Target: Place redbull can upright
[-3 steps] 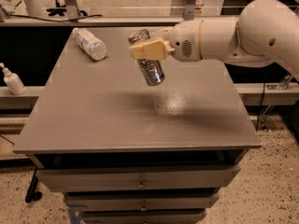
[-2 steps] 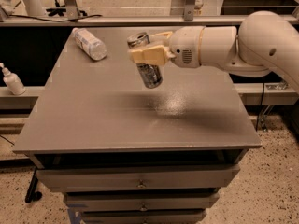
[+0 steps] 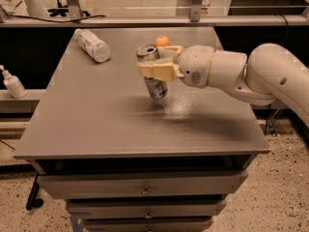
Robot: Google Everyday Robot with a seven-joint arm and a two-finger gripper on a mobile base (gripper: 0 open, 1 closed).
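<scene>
The redbull can [image 3: 155,87] is a slim silver can with blue patches and its pull-tab top facing up. It stands nearly upright near the middle of the grey table [image 3: 96,124], tilted slightly. My gripper [image 3: 153,64] reaches in from the right and its cream fingers [image 3: 157,70] are shut around the can's upper half. The can's base is at or just above the tabletop; I cannot tell if it touches.
A clear plastic bottle [image 3: 93,45] with a white-blue label lies on its side at the table's back left. A small orange object [image 3: 162,41] sits behind the gripper. A spray bottle [image 3: 13,82] stands on a shelf to the left. Drawers are below the tabletop.
My gripper has lowered the can toward the tabletop and moved slightly right. The can stays held and near upright.
</scene>
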